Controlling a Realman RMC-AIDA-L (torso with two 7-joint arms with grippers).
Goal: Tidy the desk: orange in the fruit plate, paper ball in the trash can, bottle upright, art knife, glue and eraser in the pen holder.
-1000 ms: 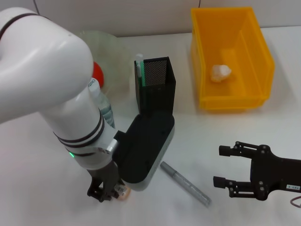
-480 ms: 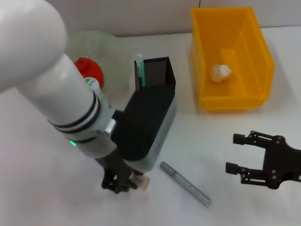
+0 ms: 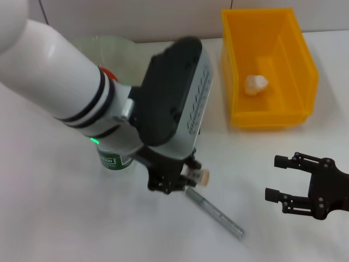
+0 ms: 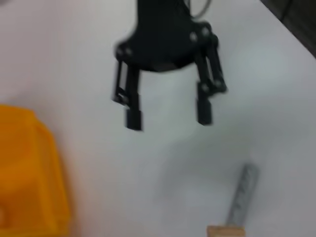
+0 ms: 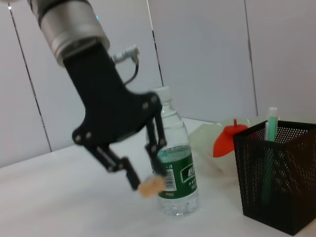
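Eraser (image 3: 201, 176) clenched in the left tool (image 3: 182, 180) — unstowed; art knife (image 3: 215, 212) lies on the worktop (image 3: 49, 218). Paper ball (image 3: 255, 83) binned, bottle (image 5: 174, 163) upright, right tool (image 3: 283, 177) released.

left gripper (image 3: 182, 177) raised, jaws clamped, right gripper (image 3: 283, 177) spread
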